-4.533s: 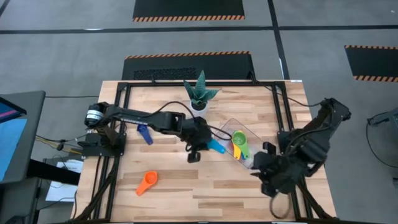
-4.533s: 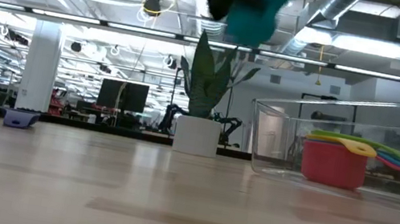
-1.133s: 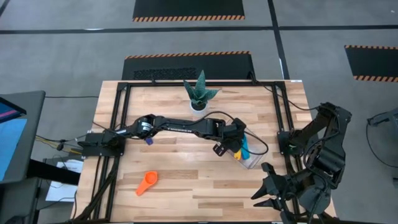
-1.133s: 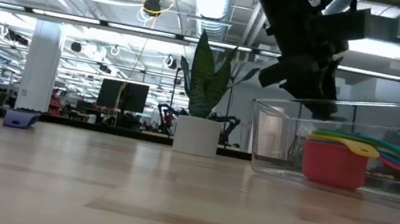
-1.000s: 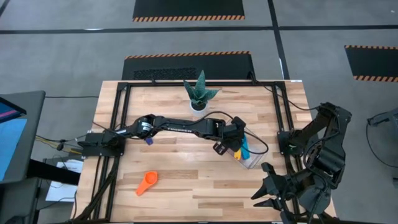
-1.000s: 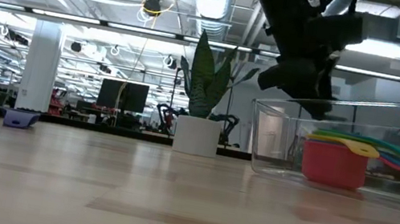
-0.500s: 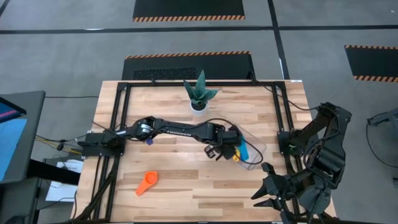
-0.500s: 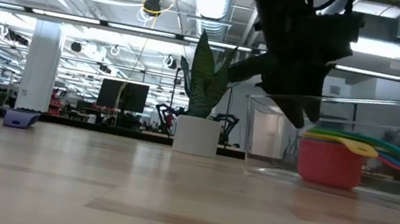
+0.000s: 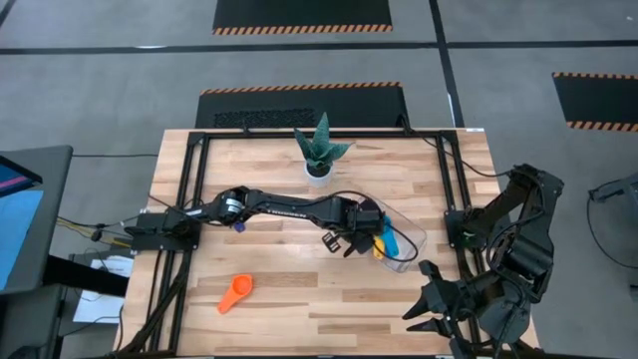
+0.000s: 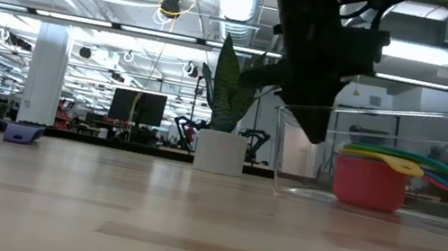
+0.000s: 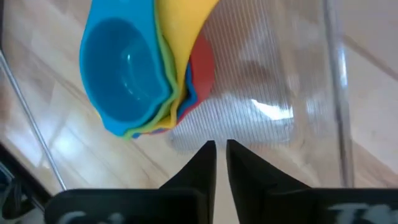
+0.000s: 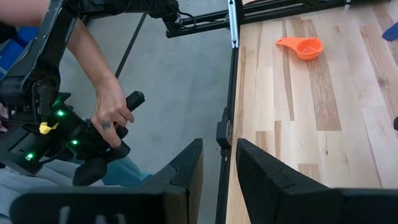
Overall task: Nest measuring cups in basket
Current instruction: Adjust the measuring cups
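The clear basket [image 9: 414,239] stands right of the table's middle. It holds nested measuring cups [image 9: 384,239]: light blue on top [image 11: 124,68], then green, yellow, blue and red [image 10: 370,182]. My left gripper [image 9: 349,242] points steeply down at the basket's left end, its fingers [image 11: 221,146] nearly together. An orange cup [image 9: 236,291] lies near the front left. A dark blue cup [image 9: 236,225] shows beside my left arm. My right gripper [image 9: 427,309] hangs part open over the table's near right part. My left gripper comes from above, slanting from the table's left, at the basket's left wall [image 10: 286,110]. Its fingers are shut to a thin slit over that wall [image 11: 221,134]. The clear plastic between them is hard to make out. The basket's floor rests on the table.
A white pot with a spiky plant [image 9: 319,168] stands at the far middle. In the right wrist view a person's hand [image 12: 115,115] holds a control handle beside the table. Bare wood lies between the orange cup and the basket.
My left gripper has drawn a little toward the table's left and tipped more steeply down. The basket with its cups has slid slightly the same way and turned a bit.
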